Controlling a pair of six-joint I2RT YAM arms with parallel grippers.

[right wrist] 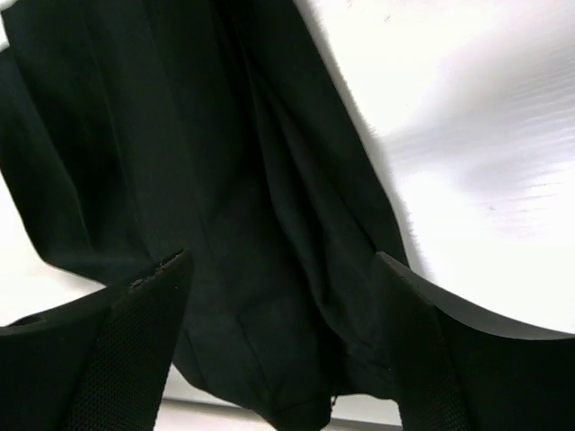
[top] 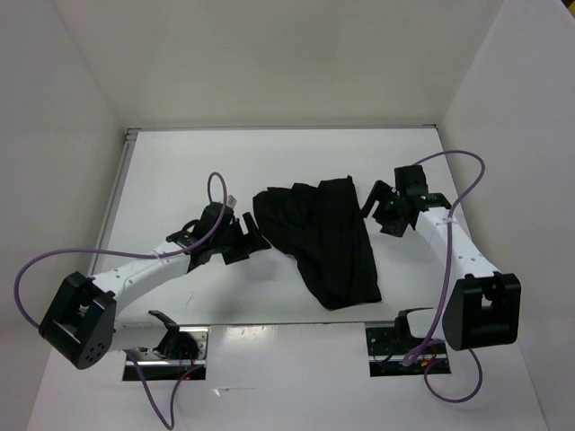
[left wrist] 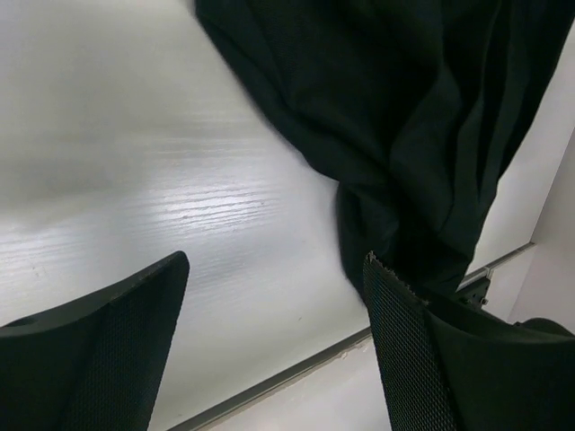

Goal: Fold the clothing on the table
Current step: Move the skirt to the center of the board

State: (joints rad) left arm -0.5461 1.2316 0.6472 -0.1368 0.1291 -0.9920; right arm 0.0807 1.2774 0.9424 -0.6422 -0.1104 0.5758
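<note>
The black clothing (top: 323, 242) lies crumpled in the middle of the white table (top: 180, 171), its long side running from far centre toward the near right. My left gripper (top: 250, 235) is open at the garment's left edge, jaws empty. In the left wrist view, bare table shows between the jaws of the left gripper (left wrist: 276, 260), and the clothing (left wrist: 404, 117) reaches down behind the right finger (left wrist: 422, 359). My right gripper (top: 375, 208) is open at the garment's far right edge. The right wrist view shows this gripper (right wrist: 283, 260) hovering over the clothing (right wrist: 225, 180), its jaws holding nothing.
White walls enclose the table on the left, far and right sides. A thin metal edge (top: 117, 193) runs along the left side, and the same kind of edge (left wrist: 296, 368) shows in the left wrist view. Purple cables (top: 458, 180) loop off both arms.
</note>
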